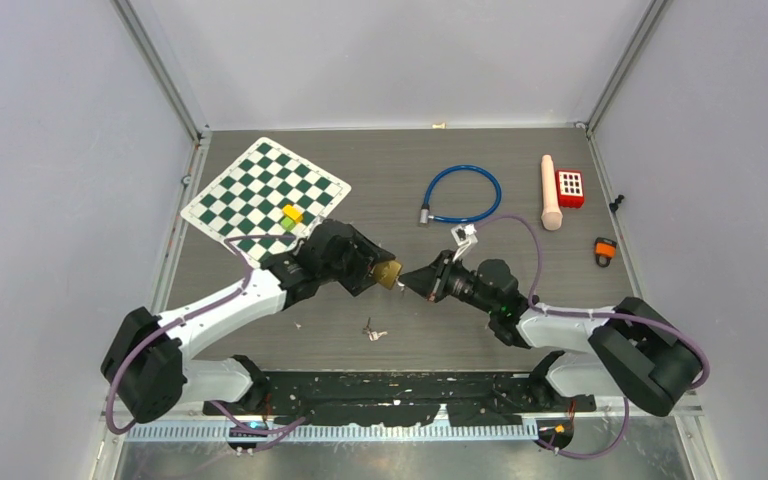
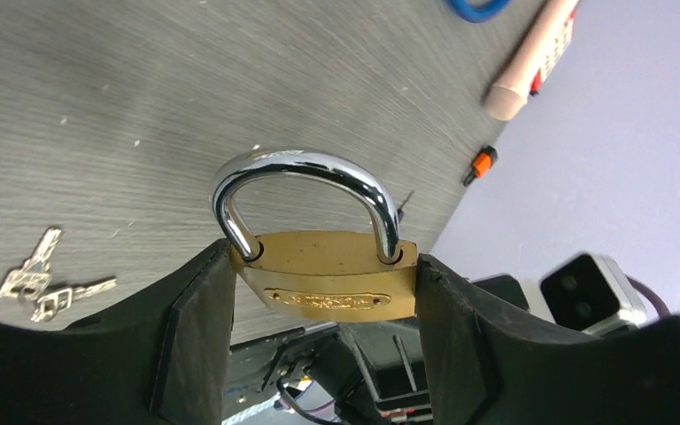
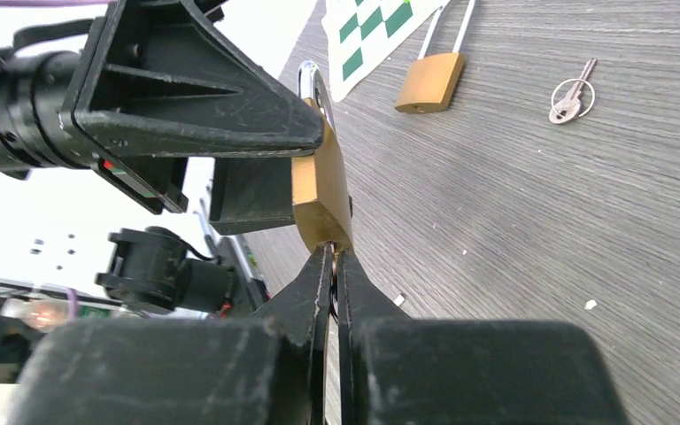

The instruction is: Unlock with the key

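My left gripper (image 1: 378,270) is shut on a brass padlock (image 1: 390,273) and holds it above the table. In the left wrist view the padlock (image 2: 323,276) sits between the two fingers (image 2: 193,341) with its chrome shackle (image 2: 305,166) closed and pointing away. My right gripper (image 1: 409,282) is shut, its tips (image 3: 335,255) pressed against the bottom edge of the padlock (image 3: 321,188). A thin sliver of the key shows between its fingers; the rest of the key is hidden.
A bunch of spare keys (image 1: 373,331) lies on the table below the grippers. A second brass padlock (image 3: 429,81) and a ringed key (image 3: 572,99) lie near the chessboard (image 1: 260,185). A blue cable lock (image 1: 463,195), a wooden peg (image 1: 551,192) and a red block (image 1: 570,188) are at the back right.
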`<state>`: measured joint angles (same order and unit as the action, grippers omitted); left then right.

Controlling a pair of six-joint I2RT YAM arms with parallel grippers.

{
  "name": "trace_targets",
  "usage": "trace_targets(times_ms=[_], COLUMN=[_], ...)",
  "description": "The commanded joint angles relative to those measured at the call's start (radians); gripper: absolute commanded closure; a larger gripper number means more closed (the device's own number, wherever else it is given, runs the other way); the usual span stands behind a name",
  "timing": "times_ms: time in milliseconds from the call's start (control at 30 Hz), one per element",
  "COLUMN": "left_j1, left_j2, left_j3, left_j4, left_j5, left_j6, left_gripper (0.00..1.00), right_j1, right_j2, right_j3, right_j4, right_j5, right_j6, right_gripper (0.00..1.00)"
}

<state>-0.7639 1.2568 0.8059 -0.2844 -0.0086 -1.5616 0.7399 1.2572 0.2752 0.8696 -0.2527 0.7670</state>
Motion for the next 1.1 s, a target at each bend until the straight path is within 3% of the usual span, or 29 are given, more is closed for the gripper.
trace_targets(times_ms=[0,367,900,1067], left_j1=[-0.055,-0.069,-0.087,-0.087], left_j2=[-0.070,-0.092,-0.158,-0.176], left_j3=[-0.012,-0.123,-0.157,-0.156], left_j4=[0.375,0.765,0.949,0.861], left_j5=[0.173,0.249,0.275,0.230], left_j6=[0.009,0.104,0.223,0.231], left_gripper=[1.00,1.00,1.00,1.00], right_j1=[-0.054,-0.116,-0.120,-0.121], right_j2=[0.060,0.274,0.266,0.255], right_j3=[0.001,0.003,-0.001,-0.008], right_j4=[0.326,0.745,0.749,0.703], right_j5=[-0.119,-0.242,-0.205,-0.196], right_j6=[0.219,0.565,0.619,0.591], right_gripper=[0.95,0.95,0.95,0.95])
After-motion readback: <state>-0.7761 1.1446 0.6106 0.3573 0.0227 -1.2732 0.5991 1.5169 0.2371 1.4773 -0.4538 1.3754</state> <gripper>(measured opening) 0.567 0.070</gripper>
